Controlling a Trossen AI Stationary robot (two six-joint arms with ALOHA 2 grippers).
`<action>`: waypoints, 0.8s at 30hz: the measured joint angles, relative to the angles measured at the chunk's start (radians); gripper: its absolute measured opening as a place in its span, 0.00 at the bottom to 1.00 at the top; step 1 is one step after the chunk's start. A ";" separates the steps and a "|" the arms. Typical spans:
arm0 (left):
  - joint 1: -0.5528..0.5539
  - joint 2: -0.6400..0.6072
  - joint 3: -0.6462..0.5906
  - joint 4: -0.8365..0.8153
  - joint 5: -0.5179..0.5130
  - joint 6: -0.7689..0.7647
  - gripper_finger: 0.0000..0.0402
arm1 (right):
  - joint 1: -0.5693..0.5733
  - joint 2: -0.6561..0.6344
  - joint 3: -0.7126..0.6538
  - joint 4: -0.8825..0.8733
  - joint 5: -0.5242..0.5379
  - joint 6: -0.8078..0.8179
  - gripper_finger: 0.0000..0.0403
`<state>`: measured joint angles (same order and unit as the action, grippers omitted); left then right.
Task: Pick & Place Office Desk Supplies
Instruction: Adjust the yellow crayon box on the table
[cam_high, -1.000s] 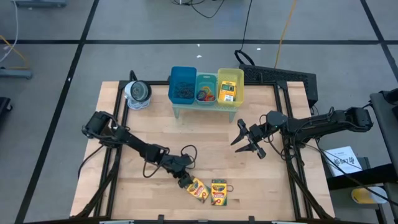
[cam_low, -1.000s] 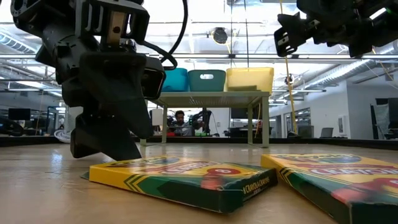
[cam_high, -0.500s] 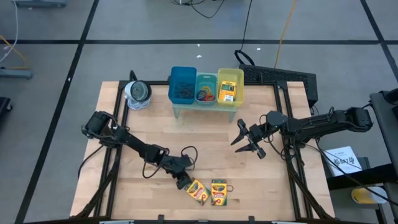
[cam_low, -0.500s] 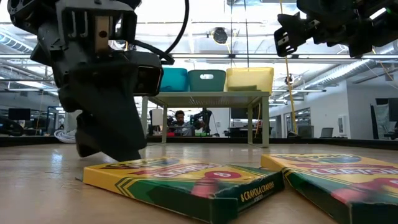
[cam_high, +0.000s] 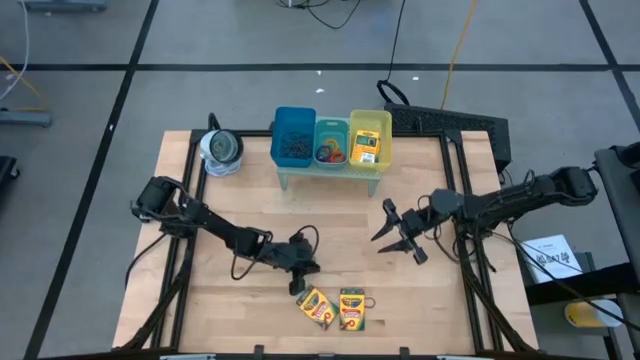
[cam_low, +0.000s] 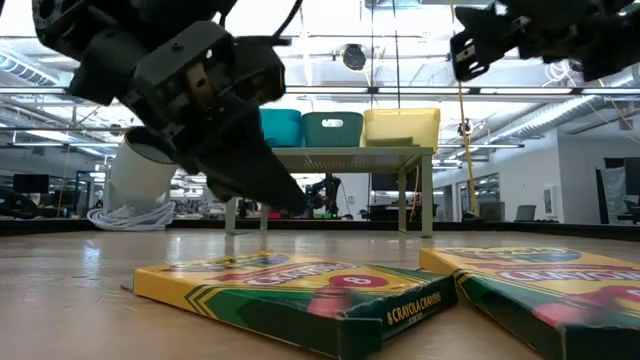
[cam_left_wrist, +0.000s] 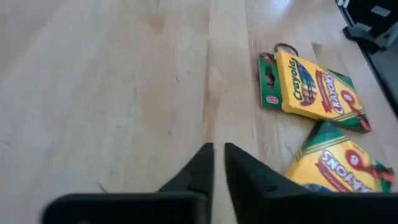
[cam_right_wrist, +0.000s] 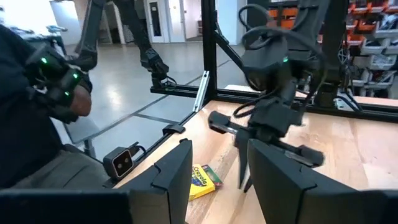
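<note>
Hovering left hand (cam_high: 299, 284) above crayon boxes (cam_high: 338, 308)

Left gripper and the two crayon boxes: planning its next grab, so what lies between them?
Only bare wood. In the left wrist view the left gripper, empty, points over bare table with the crayon boxes off to the right; the high view agrees.
</note>
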<state>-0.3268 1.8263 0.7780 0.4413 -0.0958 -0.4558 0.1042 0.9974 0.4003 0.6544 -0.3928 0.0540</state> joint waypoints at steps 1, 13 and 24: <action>0.005 -0.010 0.000 -0.003 -0.007 0.030 0.07 | 0.033 0.000 0.000 -0.001 0.042 -0.008 0.36; 0.025 -0.202 0.000 0.202 -0.028 0.316 0.01 | 0.381 0.243 0.241 -0.460 0.552 0.058 0.36; -0.030 -0.413 0.001 0.342 -0.071 0.454 0.02 | 0.478 0.724 0.556 -0.548 0.282 0.144 0.36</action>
<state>-0.3570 1.4129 0.7792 0.7834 -0.1668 -0.0014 0.5822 1.7209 0.9560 0.1065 -0.1111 0.1980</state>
